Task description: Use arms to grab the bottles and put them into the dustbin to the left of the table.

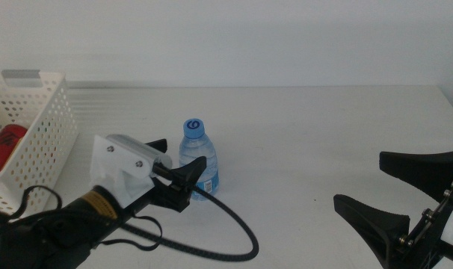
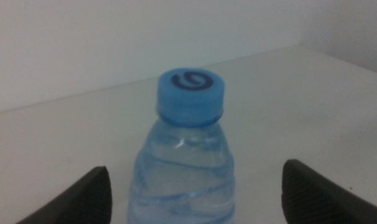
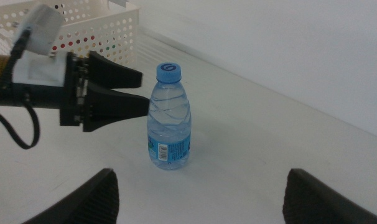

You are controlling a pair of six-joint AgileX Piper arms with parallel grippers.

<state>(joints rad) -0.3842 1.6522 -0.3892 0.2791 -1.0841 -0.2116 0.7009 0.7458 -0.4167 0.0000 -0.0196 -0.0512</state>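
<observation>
**Bottle just ahead of the left jaws**

Water bottle point(image 1: 199, 157) is standing upright on the table point(image 1: 324, 134), just right of the dustbin point(image 1: 39, 127), where a red can point(image 1: 4, 147) is lying. The left gripper point(image 1: 180, 168) is approaching it, jaws spread wide, not gripping. The right gripper point(image 1: 406, 187) is waiting well apart, gaping and holding nothing.

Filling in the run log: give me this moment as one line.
left gripper: open, jaws just short of water bottle | right gripper: open, waiting at table's right | red can: in dustbin
</observation>
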